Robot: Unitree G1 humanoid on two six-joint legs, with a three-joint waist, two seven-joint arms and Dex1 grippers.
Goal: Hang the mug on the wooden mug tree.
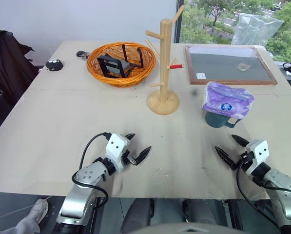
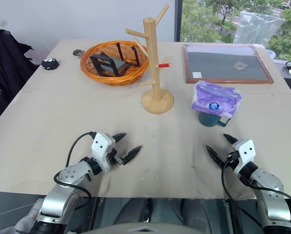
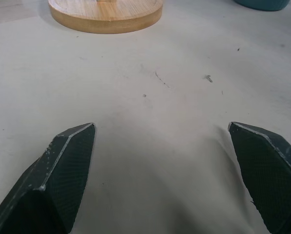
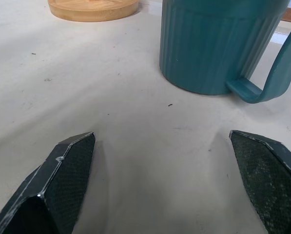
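**Both grippers spread wide over bare table, mug standing ahead of the right one**

I'm looking down my right gripper (image 1: 232, 148) now, and its two black fingers stand wide apart with nothing between them, just pale table (image 1: 62, 122) under the gap. Straight ahead of those open jaws, a little toward the far finger's side, sits the mug (image 4: 218, 44): teal, ribbed wall, upright on the tabletop, its loop handle (image 4: 277, 73) sticking out sideways. It's near the jaws but clearly apart from them; no contact.

From the head camera I can see a purple packet (image 1: 227, 99) lying on top of the mug, covering its mouth, so only the lower body and handle show beneath it.

Over on my left gripper (image 1: 137, 146), same story: fingers spread, jaws empty, hovering low over the table. Ahead of those jaws is the round base of the wooden mug tree (image 1: 164, 73), well apart from the fingertips. The post stands upright with its pegs angled out, all but one of them bare, that one with something red on it.

Beyond the tree, further from both sets of jaws, there's an orange wicker basket (image 1: 121, 63) with dark objects inside, and a wood-framed board (image 1: 228, 65) behind the mug.
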